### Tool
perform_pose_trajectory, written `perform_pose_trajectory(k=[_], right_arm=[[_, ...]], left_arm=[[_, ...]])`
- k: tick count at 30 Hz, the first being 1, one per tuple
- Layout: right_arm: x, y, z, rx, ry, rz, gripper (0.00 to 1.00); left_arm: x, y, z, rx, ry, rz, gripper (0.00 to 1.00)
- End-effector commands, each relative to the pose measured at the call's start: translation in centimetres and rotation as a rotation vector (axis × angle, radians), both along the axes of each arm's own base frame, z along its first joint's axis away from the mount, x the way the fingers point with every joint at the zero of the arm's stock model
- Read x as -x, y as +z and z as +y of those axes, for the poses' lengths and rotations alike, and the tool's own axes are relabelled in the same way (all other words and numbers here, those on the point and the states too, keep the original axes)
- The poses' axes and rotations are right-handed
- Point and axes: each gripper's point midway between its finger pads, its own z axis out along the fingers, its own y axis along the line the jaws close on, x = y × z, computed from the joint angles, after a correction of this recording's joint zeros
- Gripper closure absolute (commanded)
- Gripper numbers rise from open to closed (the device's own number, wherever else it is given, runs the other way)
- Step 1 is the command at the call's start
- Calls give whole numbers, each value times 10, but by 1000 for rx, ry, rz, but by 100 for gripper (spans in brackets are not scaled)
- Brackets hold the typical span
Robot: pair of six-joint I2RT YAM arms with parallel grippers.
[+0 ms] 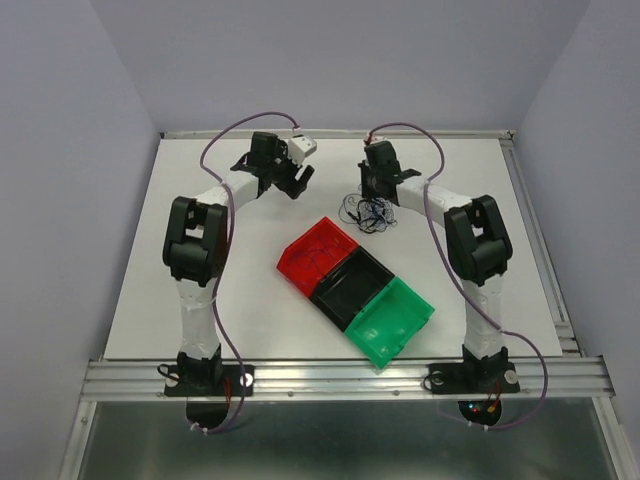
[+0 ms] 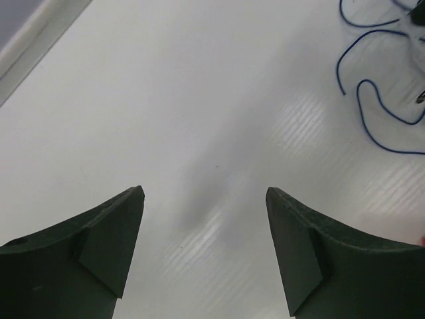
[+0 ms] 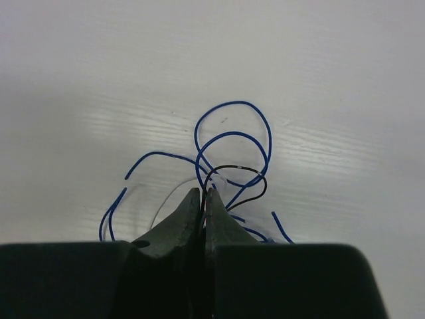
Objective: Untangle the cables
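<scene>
Right tool [image 3: 204, 193] clamped on thin blue, black, white cables [image 3: 232, 134]; left tool [image 2: 204, 193] apart; limp, light, take loose end at 9 o'clock

the left arm [image 1: 193, 300] and the right arm [image 1: 482, 300] are wearing white wrapped links between chunky black joint housings [image 1: 195, 240], thin mauve hoses [image 1: 410, 125] are trailing along them from black bases [image 1: 205, 372], and dark matte wedge-shaped fingers [image 2: 99, 252] are tapering to blunt tips.
</scene>
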Motion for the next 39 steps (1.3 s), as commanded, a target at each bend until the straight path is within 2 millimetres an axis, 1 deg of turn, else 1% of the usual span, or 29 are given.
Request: perform_pose_trajectory(k=[1,2,3,4,5,6,7,8,10,11,14,15,17,19,24,25,29,30,32,33,34,35,36,37,38,39], right_arm=[[-16,52,-18,-94,-115,-193,100],[-15,70,-22,-113,-132,-237,99],[-18,81,-25,-133,-158,-293,100],[-16,87,-28,-146,-173,-315,100],[-6,78,-33,-150,-188,-306,99],[-5,99,-34,-184,-194,-362,99],[4,91,-36,-187,-199,-351,100],[6,102,-39,-206,-206,-377,99],[13,100,-42,-215,-212,-381,100],[20,90,-44,-213,-217,-363,100],[25,101,-47,-256,-227,-423,100],[29,97,-49,-264,-231,-431,100],[32,104,-48,-287,-222,-448,99],[34,107,-45,-308,-215,-460,100],[27,140,-38,-354,-178,-540,99],[24,155,-33,-374,-154,-565,99],[28,198,-17,-430,-60,-624,100],[32,211,-13,-451,-26,-640,99],[36,228,-11,-463,-1,-667,100],[37,239,-9,-470,11,-685,100],[41,250,-6,-472,40,-704,99],[41,260,-5,-473,53,-717,100],[43,278,-4,-480,69,-740,99],[42,286,-3,-480,75,-752,100],[44,299,-3,-476,87,-773,100],[44,305,-3,-476,92,-778,99]], left_arm=[[-12,5,-7,-35,-33,11,15],[-12,-7,-9,-50,-36,39,15],[-11,-12,-8,-62,-34,57,15],[-12,-12,-9,-63,-35,57,15],[-11,-14,-10,-58,-40,63,15],[-8,-13,-12,-53,-49,65,15],[-3,-16,-14,-45,-63,79,15],[0,-11,-15,-36,-73,75,15],[8,-8,-20,-17,-103,80,15],[13,-6,-21,-11,-112,80,15],[26,-6,-29,6,-157,82,15],[27,2,-31,13,-166,59,15],[33,5,-35,14,-172,41,15],[33,8,-37,14,-181,20,15],[33,15,-40,15,-201,-5,15],[32,17,-40,14,-197,-11,15],[30,38,-39,22,-191,-56,15],[31,52,-39,32,-192,-86,15],[33,66,-39,41,-195,-115,15],[35,82,-39,52,-192,-143,15],[32,97,-40,67,-185,-180,15],[32,109,-41,86,-178,-196,15],[32,127,-42,109,-177,-224,15],[30,140,-43,126,-171,-241,15],[29,163,-47,168,-171,-267,15],[29,176,-50,191,-174,-280,15]])
